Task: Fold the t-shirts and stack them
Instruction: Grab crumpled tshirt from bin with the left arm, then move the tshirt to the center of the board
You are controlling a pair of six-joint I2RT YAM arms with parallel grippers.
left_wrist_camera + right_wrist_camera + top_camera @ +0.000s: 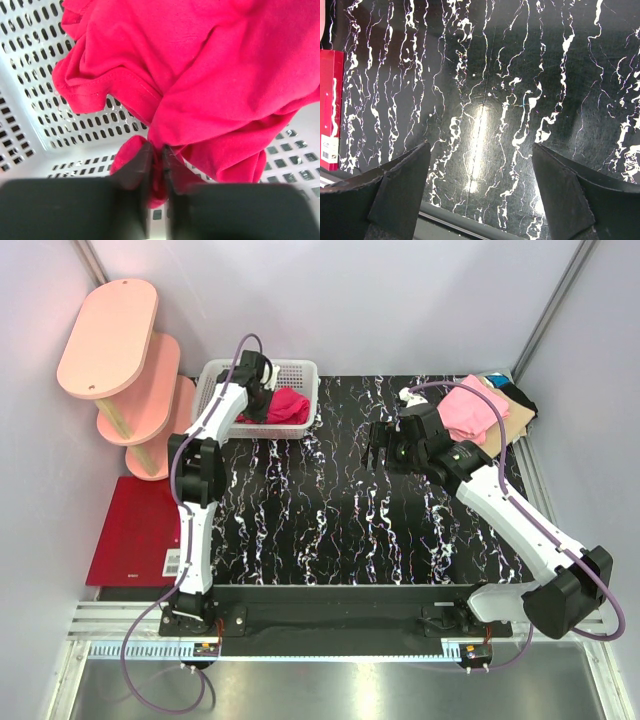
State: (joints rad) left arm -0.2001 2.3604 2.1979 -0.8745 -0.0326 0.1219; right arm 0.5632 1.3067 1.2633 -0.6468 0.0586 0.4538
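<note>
Left gripper (pixel 157 150) is clamped nearly shut on a fold of the magenta-red t-shirt (pixel 210 75), inside the white mesh basket (pixel 30 100) at the table's far left. The bulk of the cloth is spread beyond the jaws. The right gripper (pixel 481 146) is held wide open over the marbled table (pixel 480 75), well apart, so the lift is judged to fall to the left arm.

no readable text, white label (pixel 173 562) on red mat (pixel 130 530) (print too small)
</note>
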